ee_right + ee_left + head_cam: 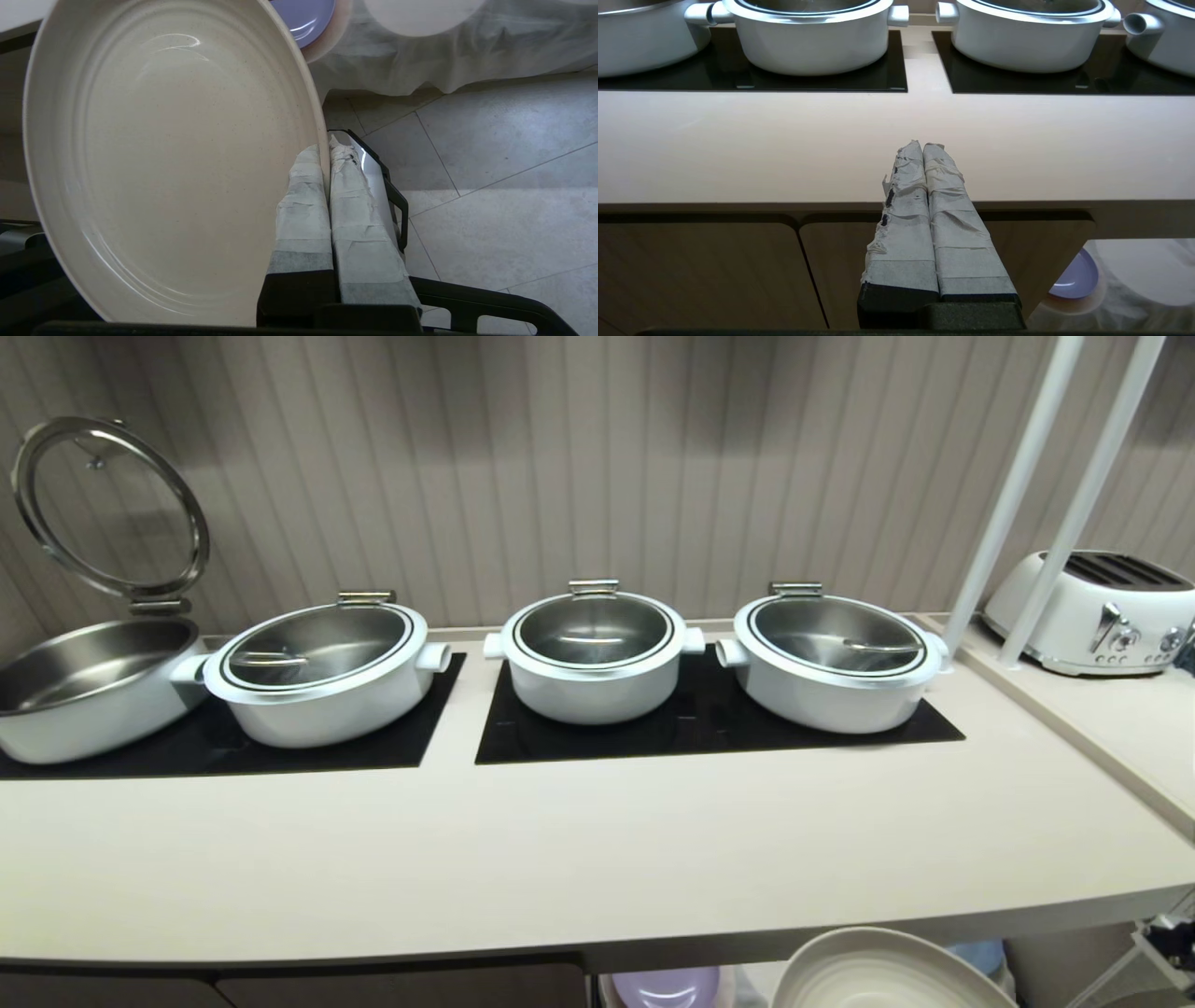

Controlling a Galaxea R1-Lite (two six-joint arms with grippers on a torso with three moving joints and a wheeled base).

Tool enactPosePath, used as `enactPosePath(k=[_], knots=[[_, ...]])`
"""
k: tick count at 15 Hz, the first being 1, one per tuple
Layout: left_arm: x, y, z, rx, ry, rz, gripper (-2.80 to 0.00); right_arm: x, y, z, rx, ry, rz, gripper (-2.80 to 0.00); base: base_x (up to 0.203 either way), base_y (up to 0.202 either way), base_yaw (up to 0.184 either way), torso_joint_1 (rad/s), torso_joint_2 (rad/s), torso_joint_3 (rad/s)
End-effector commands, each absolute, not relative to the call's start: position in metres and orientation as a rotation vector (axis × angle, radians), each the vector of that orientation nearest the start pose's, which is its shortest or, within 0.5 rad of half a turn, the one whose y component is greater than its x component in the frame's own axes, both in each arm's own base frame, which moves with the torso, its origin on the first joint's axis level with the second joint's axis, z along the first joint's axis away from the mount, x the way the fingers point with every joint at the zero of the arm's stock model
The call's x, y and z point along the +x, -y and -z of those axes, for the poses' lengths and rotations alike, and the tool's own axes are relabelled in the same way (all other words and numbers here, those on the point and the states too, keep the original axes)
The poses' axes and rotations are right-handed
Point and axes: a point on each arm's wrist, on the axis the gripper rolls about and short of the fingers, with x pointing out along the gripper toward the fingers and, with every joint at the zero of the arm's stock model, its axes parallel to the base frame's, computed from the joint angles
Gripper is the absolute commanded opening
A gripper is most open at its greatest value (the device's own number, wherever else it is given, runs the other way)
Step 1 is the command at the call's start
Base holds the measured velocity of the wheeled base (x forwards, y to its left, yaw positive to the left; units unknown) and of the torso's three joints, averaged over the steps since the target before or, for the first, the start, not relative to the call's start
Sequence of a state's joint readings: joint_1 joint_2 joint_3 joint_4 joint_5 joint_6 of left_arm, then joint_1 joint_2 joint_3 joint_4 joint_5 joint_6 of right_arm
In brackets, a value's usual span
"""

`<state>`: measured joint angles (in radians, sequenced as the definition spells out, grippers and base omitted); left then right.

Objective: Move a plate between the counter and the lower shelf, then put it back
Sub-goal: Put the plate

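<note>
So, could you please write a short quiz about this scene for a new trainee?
1. True or false: the right gripper is shut on the rim of the cream plate.
2. How many white pots stand on the counter?
3. Which pot has its lid up? A) the leftmost pot B) the rightmost pot

Key: 1. true. 2. four. 3. A.

We see counter [597, 840], pale beige, two black panels [709, 723] inset. On panels we count four white pots [597, 658]; leftmost stands with glass lid [107, 509] raised. Cream toaster [1097, 611] on side ledge. Below, we note lower shelf [1134, 280], white-draped, lilac plate [1073, 280] lying on it.
</note>
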<state>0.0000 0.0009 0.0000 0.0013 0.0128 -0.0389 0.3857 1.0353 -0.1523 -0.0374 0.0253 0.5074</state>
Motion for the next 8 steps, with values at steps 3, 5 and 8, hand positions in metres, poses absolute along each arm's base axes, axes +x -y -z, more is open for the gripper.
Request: enactPosePath(k=[3, 5, 8], knots=[[-0.0227, -0.0003, -0.0754, -0.04, -0.003, -0.014, -2.8, 0.0776, -0.0322, -0.0937, 0.321, -0.914, -0.163, -2.8, 0.0, 0.0, 0.0, 0.0, 0.0, 0.0], [-0.0227, -0.0003, -0.0754, -0.04, -0.003, -0.014, -2.8, 0.0776, -0.0322, -0.0937, 0.32, -0.914, -0.164, -2.8, 0.0, 0.0, 0.0, 0.0, 0.0, 0.0], [-0.0227, -0.0003, -0.0754, -0.038, -0.003, -0.015, -2.8, 0.0776, -0.0322, -0.0937, 0.319, -0.913, -0.163, -2.8, 0.0, 0.0, 0.0, 0.0, 0.0, 0.0]])
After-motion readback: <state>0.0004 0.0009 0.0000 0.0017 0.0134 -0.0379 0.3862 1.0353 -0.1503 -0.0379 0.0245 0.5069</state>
